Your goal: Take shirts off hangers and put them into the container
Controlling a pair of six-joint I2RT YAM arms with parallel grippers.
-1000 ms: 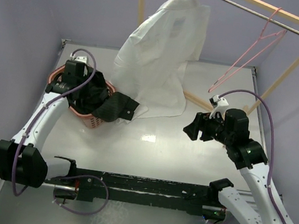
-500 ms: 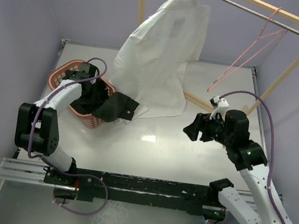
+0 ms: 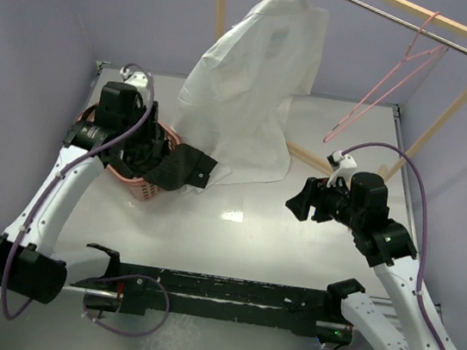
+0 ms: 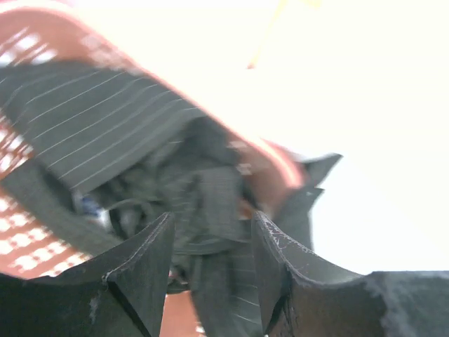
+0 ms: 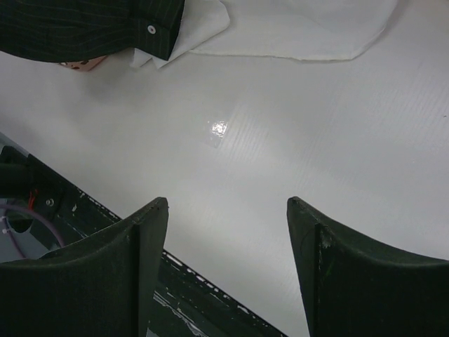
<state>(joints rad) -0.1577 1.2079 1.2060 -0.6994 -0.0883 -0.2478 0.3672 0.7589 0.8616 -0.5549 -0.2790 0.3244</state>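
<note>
Two shirts: dark pinstriped button-up shirt [image 3: 178, 167] is bunched in salmon-pink lattice plastic basket [image 3: 132, 185], flap draped over rim; large white shirt [image 3: 250, 90] is hung from wooden rack [image 3: 454, 110].
Left hand [image 4: 212, 228]: parted, nothing gripped, above basket.
Right hand [image 5: 228, 207]: wide, empty.
Risk: flap may be snagged and dragged out.

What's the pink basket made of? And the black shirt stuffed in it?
The basket looks like moulded plastic: it is salmon-pink and smooth, with stiff lattice walls. The black shirt looks like soft woven cloth, matte with thin pale stripes, and it folds and droops over the rim.
</note>
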